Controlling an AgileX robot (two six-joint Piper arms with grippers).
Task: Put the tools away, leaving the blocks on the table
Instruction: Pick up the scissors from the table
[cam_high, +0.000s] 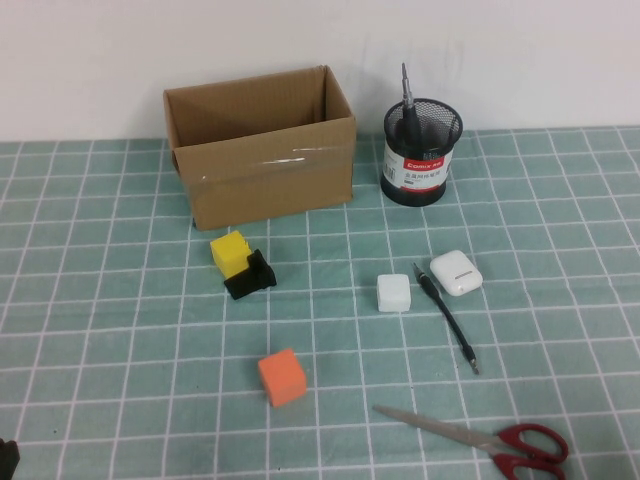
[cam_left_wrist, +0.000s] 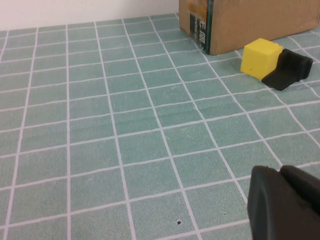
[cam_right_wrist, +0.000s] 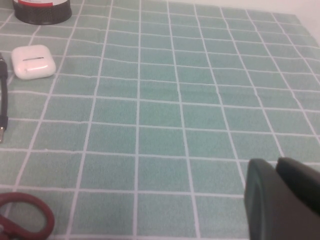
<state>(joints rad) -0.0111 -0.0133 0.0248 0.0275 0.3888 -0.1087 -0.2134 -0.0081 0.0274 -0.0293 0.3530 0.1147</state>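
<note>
On the teal grid table (cam_high: 100, 330) lie the red-handled scissors (cam_high: 490, 437) at the front right and the thin black cable beside the white cube (cam_high: 393, 293). The black-handled screwdriver (cam_high: 408, 105) stands in a black mesh cup (cam_high: 421, 152). The yellow cube (cam_high: 230, 250) touches the notched black block (cam_high: 251, 275); the orange cube (cam_high: 282, 376) sits nearer the front. The pliers are out of view. My left gripper (cam_left_wrist: 282, 170) is shut and empty, low at the front left corner (cam_high: 6, 458). My right gripper (cam_right_wrist: 276, 162) is shut and empty, right of the scissors' handle (cam_right_wrist: 25, 217).
An open cardboard box (cam_high: 262, 145) stands at the back, left of the mesh cup. A white rounded case (cam_high: 456, 271) lies right of the cable and shows in the right wrist view (cam_right_wrist: 33, 61).
</note>
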